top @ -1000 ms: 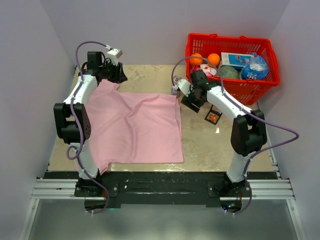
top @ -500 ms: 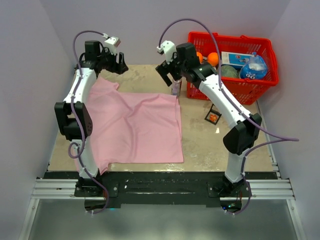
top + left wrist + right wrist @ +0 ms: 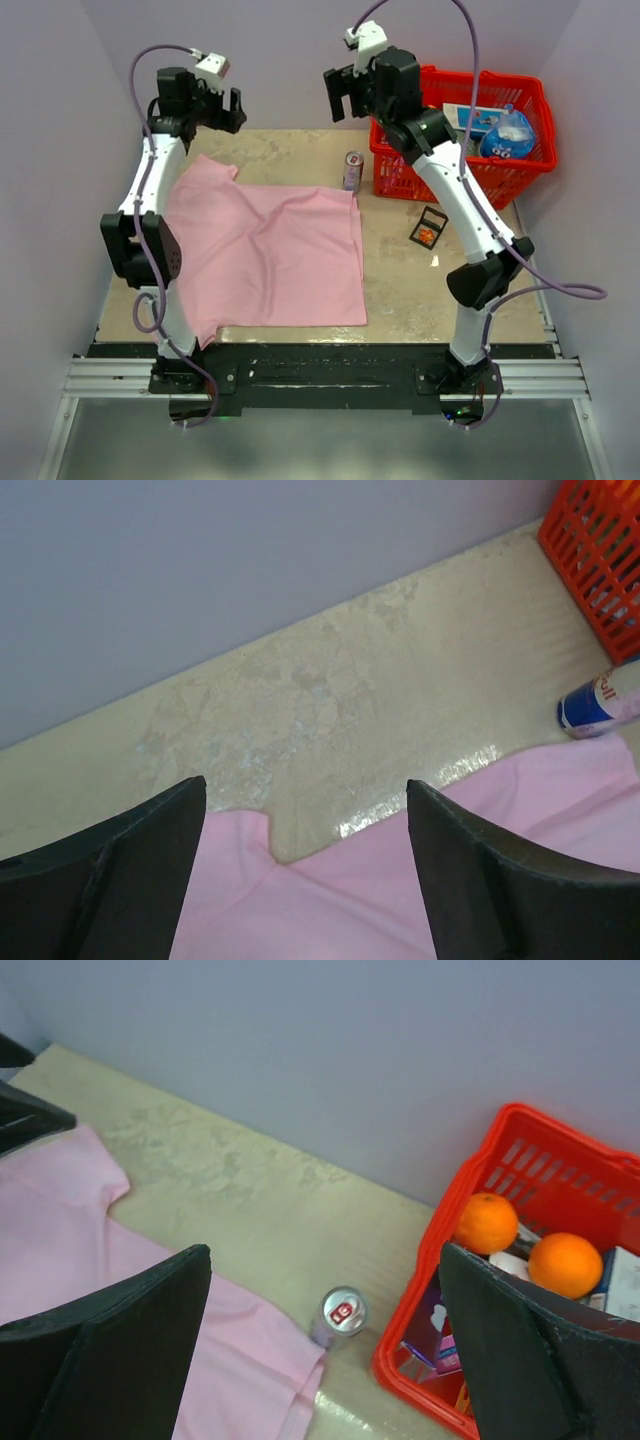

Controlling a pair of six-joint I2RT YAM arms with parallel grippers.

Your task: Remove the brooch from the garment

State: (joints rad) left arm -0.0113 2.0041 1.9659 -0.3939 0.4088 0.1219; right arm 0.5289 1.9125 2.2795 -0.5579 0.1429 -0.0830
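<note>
- Your brooch (image 3: 427, 235) looks to be the tiny orange piece lying on a small black square (image 3: 434, 217). It is on the bare table (image 3: 400, 285), right of the garment and not touching it. It is too small for you to make out any detail.
- The garment (image 3: 265, 255) lies spread flat over the left half of the table, with its far right corner just beside an upright soda can (image 3: 352, 170).
- The can stands between the cloth and the red basket (image 3: 450, 182), which fills the far right corner.
- Your right wrist view looks down on the can (image 3: 338, 1316), the pink edge (image 3: 60, 1210) and two oranges (image 3: 486, 1223) inside the basket (image 3: 440, 1250).
- Your left gripper (image 3: 225, 110) hangs high above the far left corner of the cloth. In its wrist view the jaws (image 3: 305, 880) stand wide apart with nothing between them. Pink fabric (image 3: 520, 840) and the can (image 3: 600, 702) lie far below.
- Your right gripper (image 3: 345, 95) is high near the back wall, above the can and the basket's left end. Its jaws (image 3: 320, 1345) are also spread wide and hold nothing.
</note>
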